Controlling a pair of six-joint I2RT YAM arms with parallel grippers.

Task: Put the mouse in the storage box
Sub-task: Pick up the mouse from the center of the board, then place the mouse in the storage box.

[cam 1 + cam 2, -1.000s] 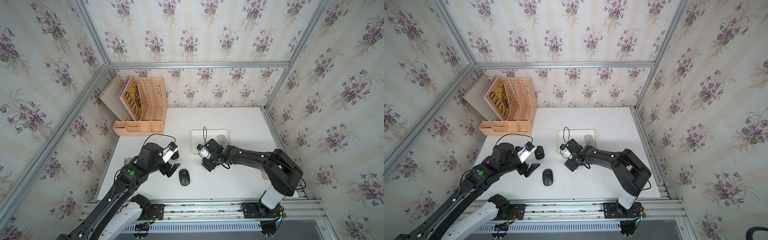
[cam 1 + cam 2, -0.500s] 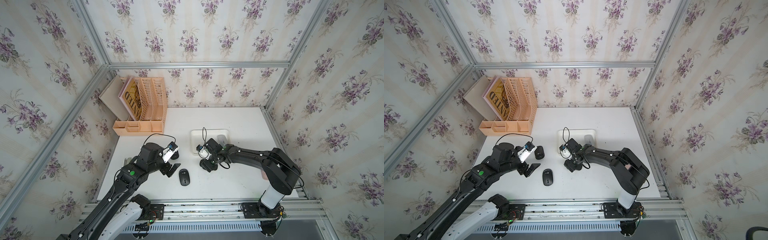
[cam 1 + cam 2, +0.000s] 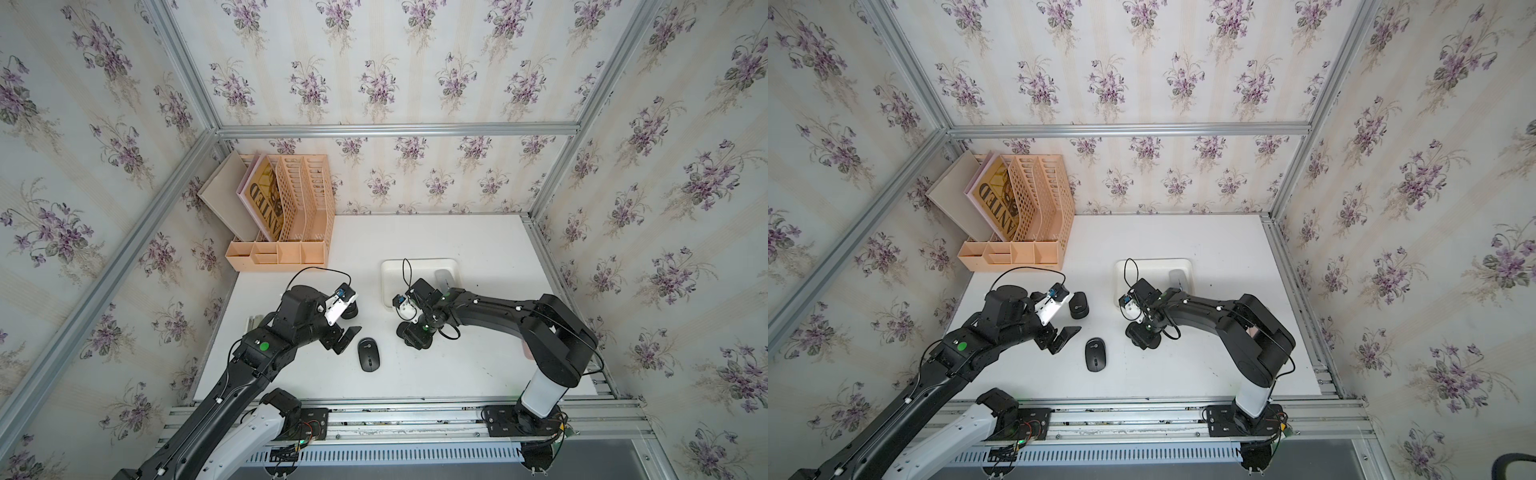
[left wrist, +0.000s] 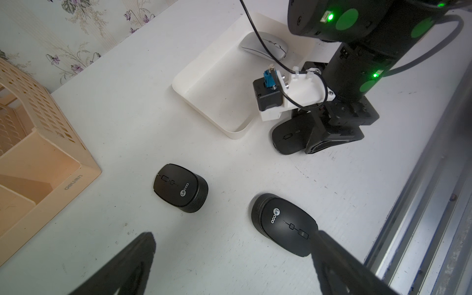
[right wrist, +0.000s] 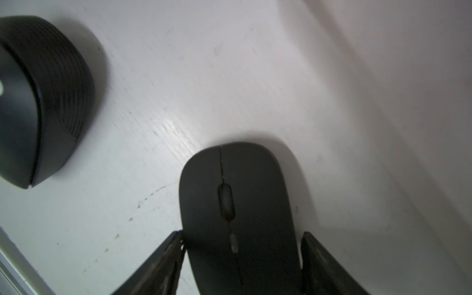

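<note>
Mouse first: the flat black mouse (image 5: 237, 204) lies on the bench (image 4: 115, 115), just beside the near corner of the storage box (image 4: 217, 86) and not in it yet. The right hand (image 5: 241, 237) sits over the mouse's back end, with one of its fingers (image 5: 163, 258) on each long side. One finger touches the mouse. By the other finger I see a thin light line, so I cannot tell if the grip is tight.

I think the job now is to get a good hold. The mouse looks thin and smooth, so it could slip. Both sides should be squeezed the same, low down. Then it should go straight up, high enough to pass the low wall, and be set down flat on the bare part of the box floor, away from the grey mouse (image 4: 264, 46) at the far end.

The right arm reaches low across the bench with its elbow bent, and its wrist tips the hand down onto the mouse.

The left hand (image 4: 233, 233) is wide open and holds nothing. It hovers above the bench, tipped down, with its arm stretched forward. The front round mouse (image 3: 368, 353) lies just beside it, and the back round mouse (image 3: 1079, 305) is near too. Both wait on the bench. The peach file rack (image 3: 291, 208) stands well apart, in the back corner.
</note>
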